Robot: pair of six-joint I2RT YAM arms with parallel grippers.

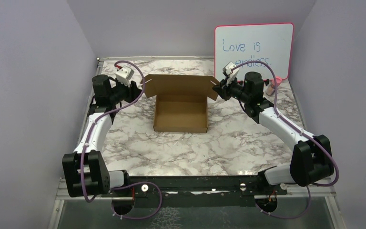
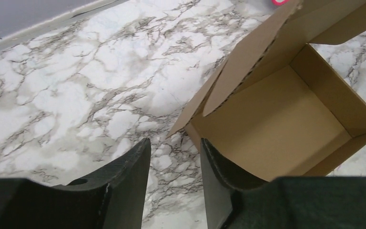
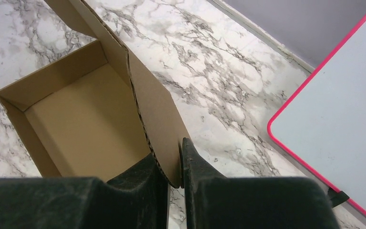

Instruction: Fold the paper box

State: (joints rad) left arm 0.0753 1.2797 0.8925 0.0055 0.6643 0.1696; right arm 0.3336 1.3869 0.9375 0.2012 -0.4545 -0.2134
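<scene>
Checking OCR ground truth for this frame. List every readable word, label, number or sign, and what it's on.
"Love is": blue handwriting, top line of the pink-framed whiteboard.
"endless.": second line of the same board. Its first letter is partly hidden behind the right arm, so the reading is likely, not certain.
Right wrist view: only fragments of blue strokes at the board's edge, unreadable.
Paper box: plain brown, no print visible.
Nothing else legible.

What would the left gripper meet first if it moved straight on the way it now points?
Probably the paper box: its side flap's tip lies ahead of the left gripper, in line with the open gap, though depth is unclear.
</scene>
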